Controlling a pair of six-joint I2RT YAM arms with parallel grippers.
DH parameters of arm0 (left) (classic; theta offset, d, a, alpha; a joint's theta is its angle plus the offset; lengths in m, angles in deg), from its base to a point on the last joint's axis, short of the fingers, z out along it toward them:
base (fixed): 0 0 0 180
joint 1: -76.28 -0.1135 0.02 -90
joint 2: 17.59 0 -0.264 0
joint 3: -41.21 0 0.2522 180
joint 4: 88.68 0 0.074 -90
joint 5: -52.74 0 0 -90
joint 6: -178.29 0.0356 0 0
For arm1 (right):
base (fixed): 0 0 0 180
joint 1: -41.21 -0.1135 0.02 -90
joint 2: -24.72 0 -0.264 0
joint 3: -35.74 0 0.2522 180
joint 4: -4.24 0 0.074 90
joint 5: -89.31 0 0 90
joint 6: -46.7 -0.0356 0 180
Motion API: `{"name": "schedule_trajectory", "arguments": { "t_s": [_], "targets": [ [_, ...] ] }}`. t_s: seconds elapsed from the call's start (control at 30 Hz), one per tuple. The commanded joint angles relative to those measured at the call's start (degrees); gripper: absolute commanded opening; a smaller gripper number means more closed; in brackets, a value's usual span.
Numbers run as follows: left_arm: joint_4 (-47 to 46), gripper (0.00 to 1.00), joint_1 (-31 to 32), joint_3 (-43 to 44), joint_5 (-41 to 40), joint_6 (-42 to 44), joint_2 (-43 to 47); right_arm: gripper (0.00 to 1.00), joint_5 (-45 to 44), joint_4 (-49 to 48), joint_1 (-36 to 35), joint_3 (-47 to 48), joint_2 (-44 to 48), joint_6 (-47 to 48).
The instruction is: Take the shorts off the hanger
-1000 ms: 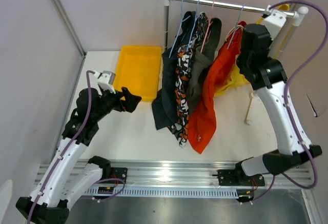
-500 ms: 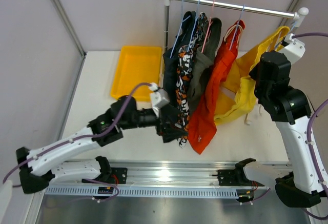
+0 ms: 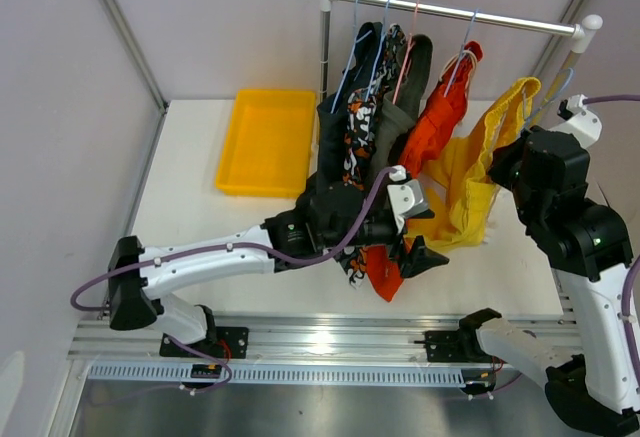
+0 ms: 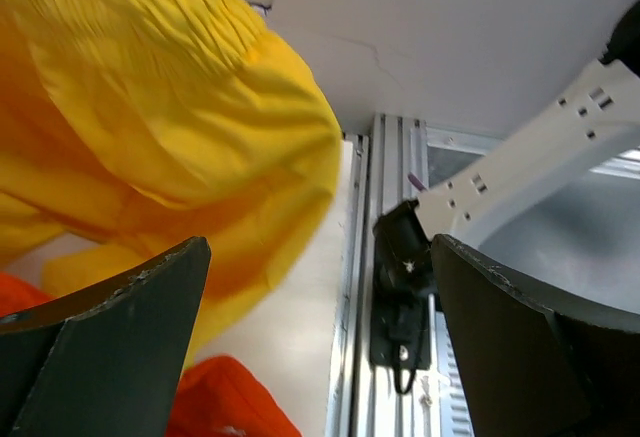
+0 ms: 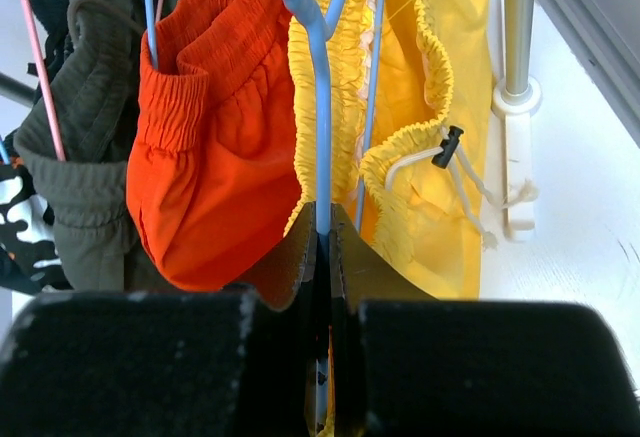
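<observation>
My right claw, pinching the hanger, has left the rail; spread left claw now has the shorts just ahead, so stripping is next.

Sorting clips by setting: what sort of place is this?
Probably a lab test cell: bare panel walls, a clothes rack on a white table, arms bolted to a metal rail.

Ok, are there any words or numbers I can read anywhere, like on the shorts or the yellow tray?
No, there are none to read.
The yellow shorts, the orange-red shorts and the yellow tray are plain.
The camouflage shorts carry only blotches, not letters.
The small fittings on the metal rail at the near edge are too small to tell whether they bear writing.
</observation>
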Motion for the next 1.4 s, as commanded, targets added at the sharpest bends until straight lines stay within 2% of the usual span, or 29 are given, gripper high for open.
{"name": "schedule_trajectory", "arguments": {
  "t_s": [0.0,0.17,0.37,0.47,0.5,0.57,0.6,0.63,0.77,0.83,0.87,0.97,1.0,1.07,1.2,1.3,1.37],
  "targets": [
    [-3.00,0.99,0.26,5.37,-1.05,3.23,-2.42,0.00,0.96,-1.23,-0.29,0.34,1.63,-0.69],
    [-1.68,0.99,0.43,10.11,1.42,3.50,-7.87,0.00,1.58,-1.40,-0.28,0.43,1.89,-0.33],
    [-3.78,0.99,0.79,9.59,1.68,2.36,-11.21,0.00,1.84,-1.67,-0.28,2.09,1.10,0.46],
    [-5.81,0.77,0.79,8.89,0.46,1.92,-12.53,0.00,2.11,-0.97,-0.29,3.94,0.49,0.81],
    [-6.07,0.61,0.79,9.24,0.19,1.83,-12.97,0.00,2.11,-0.70,-0.28,4.38,0.40,0.81],
    [-6.34,0.42,0.79,9.68,-0.34,1.39,-13.93,0.00,1.84,-0.09,-0.28,5.43,0.31,0.99],
    [-6.25,0.09,0.79,10.64,-0.86,0.61,-14.72,0.00,1.76,0.09,-0.37,5.70,0.31,0.99],
    [-6.16,0.00,0.79,10.99,-1.30,0.34,-15.08,0.00,1.75,0.35,-0.29,5.79,0.31,1.07],
    [-6.51,0.00,1.83,9.68,-1.65,-0.54,-14.21,0.00,0.79,0.27,-0.20,5.88,0.14,1.86],
    [-7.82,0.00,4.11,5.30,-2.97,-0.72,-10.80,0.00,0.18,-0.17,-0.20,6.67,-0.65,2.48],
    [-8.53,0.00,5.00,-0.20,-3.93,-0.89,-9.30,0.00,-0.35,-0.35,-0.11,7.11,-1.01,3.09],
    [-12.38,0.00,9.65,-6.56,-7.89,-2.74,-2.62,0.00,-0.88,-0.79,0.24,10.09,-3.11,4.15],
    [-13.10,0.00,10.88,-12.76,-9.90,-3.96,-1.30,0.00,-1.23,-0.79,0.33,11.66,-3.73,4.59],
    [-15.29,0.00,14.14,-18.67,-12.28,-6.16,2.05,0.00,-1.67,-0.70,0.68,12.82,-4.87,5.20],
    [-17.93,0.00,16.17,-22.31,-15.28,-8.36,3.73,0.00,-1.67,0.43,1.03,13.88,-5.32,4.59],
    [-17.33,0.00,16.17,-20.21,-17.90,-7.75,1.80,0.00,1.30,2.54,1.03,13.44,-4.62,2.13],
    [-14.70,0.00,15.64,-17.58,-23.96,-7.05,-0.74,0.00,4.82,4.12,0.95,13.61,-3.91,-0.32]
  ]
}}
